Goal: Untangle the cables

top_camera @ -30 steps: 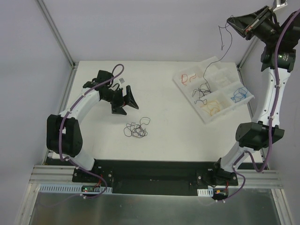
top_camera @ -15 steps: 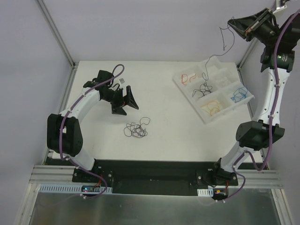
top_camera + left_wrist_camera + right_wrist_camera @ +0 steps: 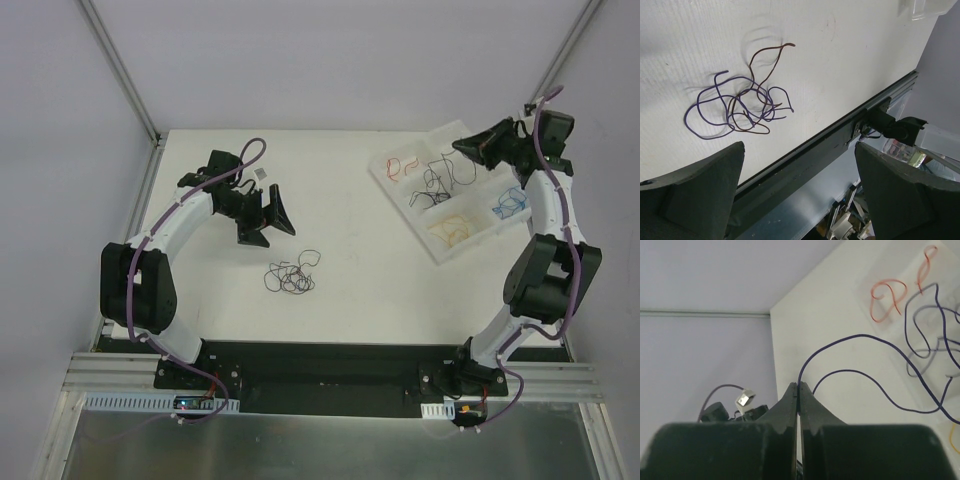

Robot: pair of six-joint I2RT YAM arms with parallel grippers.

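A loose tangle of thin dark and purple cables (image 3: 290,276) lies on the white table; the left wrist view shows the same tangle (image 3: 740,107) ahead of the fingers. My left gripper (image 3: 276,214) hovers just behind it, open and empty (image 3: 799,147). My right gripper (image 3: 468,148) is well above the sorting tray (image 3: 405,216), shut on one thin dark cable (image 3: 850,342) that curves from the fingertips (image 3: 799,385) down into the tray. Sorted in the tray are a red cable (image 3: 403,166), black cables (image 3: 437,185), orange-yellow ones (image 3: 452,228) and blue ones (image 3: 510,203).
The tray sits at the back right, close to the right wall post (image 3: 560,60). A small grey block (image 3: 260,173) sits on the left arm. The table's black front rail (image 3: 840,135) runs just below the tangle.
My right arm has come down from high at the back right to well above the tray, bringing the dark cable with it. The left arm and the tangle have not moved.
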